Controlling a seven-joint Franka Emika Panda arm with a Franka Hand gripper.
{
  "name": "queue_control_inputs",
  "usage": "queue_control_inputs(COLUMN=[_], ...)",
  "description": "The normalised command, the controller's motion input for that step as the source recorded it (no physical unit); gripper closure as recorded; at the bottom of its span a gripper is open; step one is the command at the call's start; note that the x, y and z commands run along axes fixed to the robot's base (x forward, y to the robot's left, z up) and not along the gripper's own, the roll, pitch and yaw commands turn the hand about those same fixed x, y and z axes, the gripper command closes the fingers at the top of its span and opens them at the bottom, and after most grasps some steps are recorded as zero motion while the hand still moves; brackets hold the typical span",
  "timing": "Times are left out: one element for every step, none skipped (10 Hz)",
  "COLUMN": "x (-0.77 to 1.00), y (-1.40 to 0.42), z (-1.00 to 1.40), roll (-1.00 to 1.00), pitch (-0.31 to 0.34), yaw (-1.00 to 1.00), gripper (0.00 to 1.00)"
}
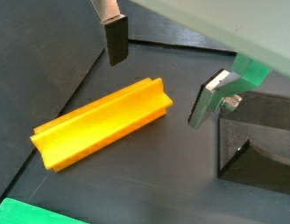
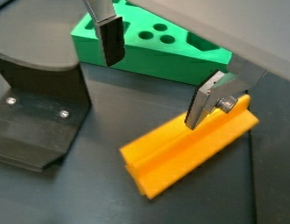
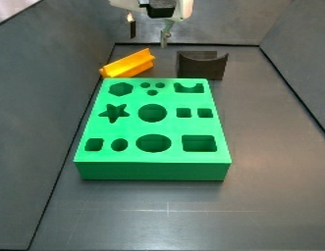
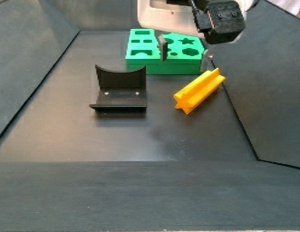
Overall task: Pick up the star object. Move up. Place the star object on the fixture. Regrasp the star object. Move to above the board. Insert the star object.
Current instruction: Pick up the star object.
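Note:
The yellow-orange star object (image 1: 106, 122) lies flat on the dark floor; it shows in both wrist views (image 2: 188, 149) and both side views (image 3: 128, 66) (image 4: 198, 91). My gripper (image 1: 159, 83) (image 2: 157, 83) is open and empty. It hovers a little above the end of the star object nearest the fixture, and its fingers (image 1: 116, 39) touch nothing. In the side views the gripper (image 3: 162, 39) (image 4: 210, 56) hangs between the star object and the fixture (image 3: 201, 64). The green board (image 3: 151, 169) lies beside them.
The dark fixture (image 1: 258, 140) (image 2: 36, 96) (image 4: 118, 89) stands close to one finger. The board's wall (image 2: 159, 61) (image 4: 150, 62) rises just beyond the star object. Sloped dark walls bound the floor on both sides.

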Motion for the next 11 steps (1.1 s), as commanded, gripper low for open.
queue_control_inputs(x=[-0.22,-0.27,-0.22,-0.22,-0.2,-0.19,-0.23,-0.28,-0.27,-0.21,0.0], y=[0.0,0.0,0.0,0.0,0.0,0.0,0.0,0.0,0.0,0.0,0.01], z=[-0.67,-0.68,-0.53,-0.39,-0.3,-0.26,-0.25,-0.12,-0.1,-0.15,-0.13], roll=[0.0,0.0,0.0,-0.02,-0.03,-0.04,-0.03,-0.05,-0.09,-0.1,-0.16], pitch=[-0.06,-0.06,-0.026,-0.044,-0.05,-0.056,-0.049,-0.037,-0.05,-0.059,-0.07], yaw=[0.0,0.0,0.0,-0.06,-0.12,-0.16,-0.19,-0.26,-0.25,-0.16,-0.01], gripper=[0.0,0.0,0.0,0.0,0.0,0.0,0.0,0.0,0.0,0.0,0.0])
